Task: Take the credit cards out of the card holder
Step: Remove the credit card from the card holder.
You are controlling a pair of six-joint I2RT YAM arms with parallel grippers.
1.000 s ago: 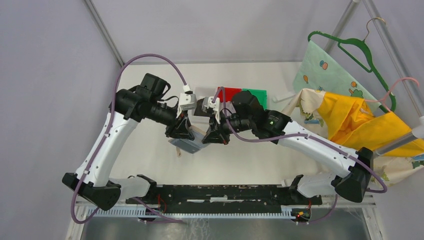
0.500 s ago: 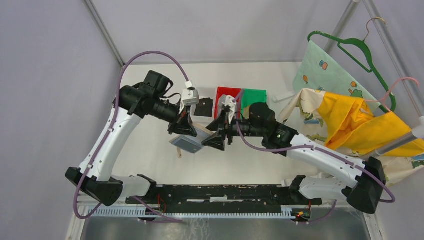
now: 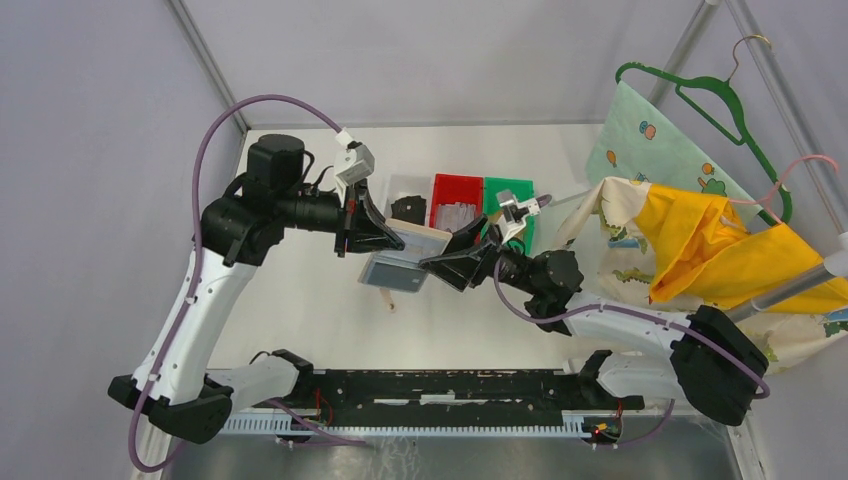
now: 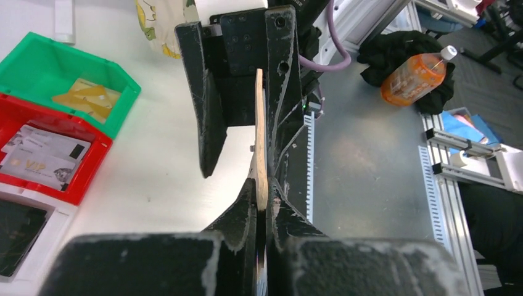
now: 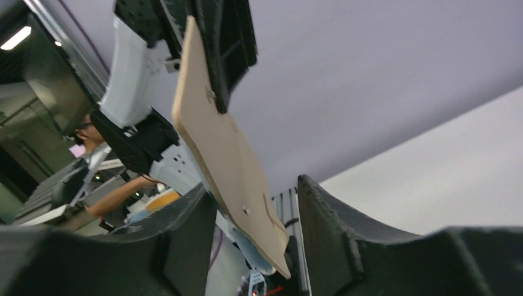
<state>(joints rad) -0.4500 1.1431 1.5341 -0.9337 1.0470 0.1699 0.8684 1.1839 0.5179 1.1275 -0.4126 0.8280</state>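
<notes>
In left claw (image 4: 261,200), card holder (image 5: 222,148) lengthwise toward right claw (image 5: 256,203)

Pale lilac-grey walls (image 3: 100,150) around white table (image 3: 300,320). Metal pole (image 3: 207,65) in back-left corner. Green hanger (image 3: 722,97), yellow cloth (image 3: 700,245) at right. Bright strip (image 5: 16,38) overhead, probably ceiling light.

Overhead view: high, above the bench (image 3: 300,320), looking down. Wrist views: close, facing each other, sharing the card holder (image 4: 259,135).

Card holder (image 3: 405,266) btwn left claw (image 3: 392,238) & right claw (image 3: 437,263), bins (image 3: 458,180) behind.
</notes>
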